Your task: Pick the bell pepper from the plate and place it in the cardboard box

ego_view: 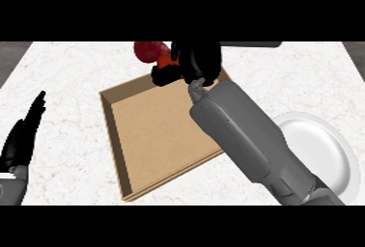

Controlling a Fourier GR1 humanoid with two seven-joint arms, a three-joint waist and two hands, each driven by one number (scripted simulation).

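My right hand (196, 60) hangs over the far corner of the cardboard box (114, 125), fingers curled round a red bell pepper (149, 50) that shows at the hand's left side. The pepper sits above the box's far rim, partly hidden by the fingers. The white plate (324, 147) lies at the right, bare, half covered by my right forearm. My left hand (21, 137) rests open at the left edge, fingers straight and pointing up.
The box is shallow and tilted diagonally on the white marbled counter (71, 72), its floor bare. A dark object (249, 44) lies at the counter's far edge beyond the right hand.
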